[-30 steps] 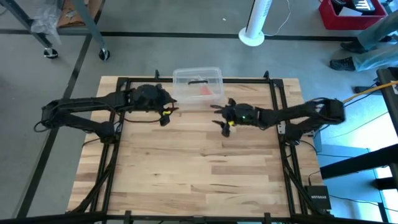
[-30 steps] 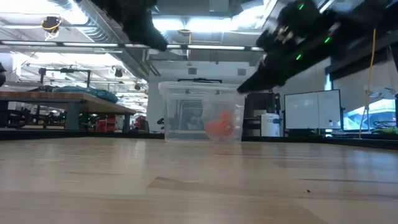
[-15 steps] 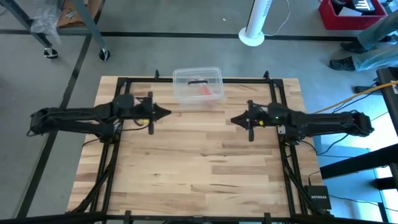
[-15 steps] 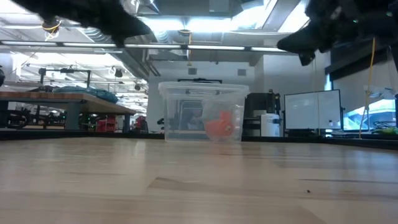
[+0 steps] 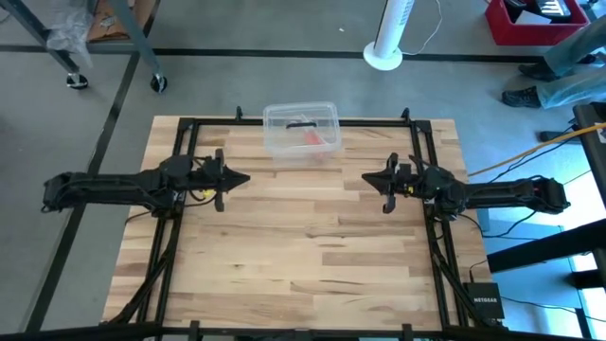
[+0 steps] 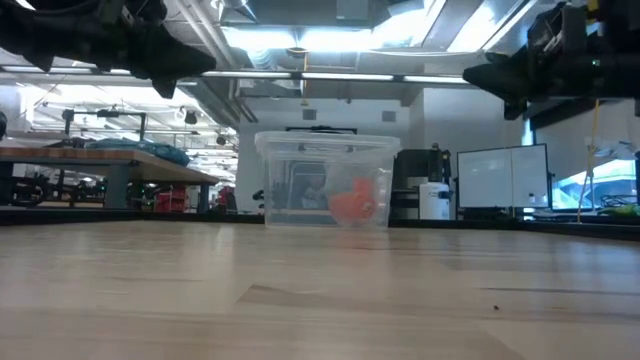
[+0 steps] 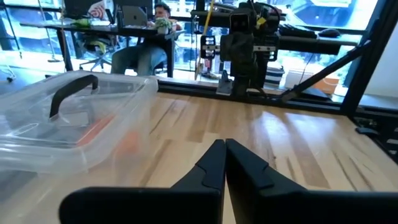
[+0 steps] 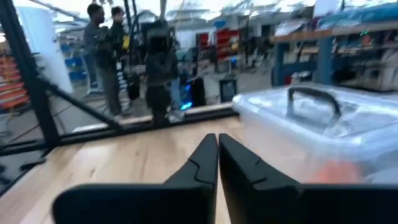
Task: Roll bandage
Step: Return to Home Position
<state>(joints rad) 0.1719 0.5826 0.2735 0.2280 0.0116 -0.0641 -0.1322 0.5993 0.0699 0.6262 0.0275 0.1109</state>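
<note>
Bandage [image 5: 311, 138] = orange bundle inside the clear box [image 5: 301, 131], lying in the half of the box toward the right arm; low view shows it on the box floor [image 6: 352, 205]

Box sits at the far edge of the bench [image 5: 303, 256], about midway along that edge, lid on, dark handle [image 5: 301, 123] on top

Left gripper [image 5: 244, 176] hangs above the bench near its left edge, pointing inward, well apart from the box; arm stretched out high and level. Fingers [image 7: 211, 163] clenched tip to tip, nothing between them (left wrist view)

Right gripper [image 5: 366, 180] mirrors it near the right edge of the bench, pointing inward toward the left one, also well apart from the box. Fingers [image 8: 230, 152] pressed together, grasping nothing (right wrist view)

Both grippers sit nearer the viewer's side than the box, wide bare wood between them

Both wrist views catch the box with an orange blur inside; beyond the bench a person [image 7: 149, 37] sits at a desk
</note>
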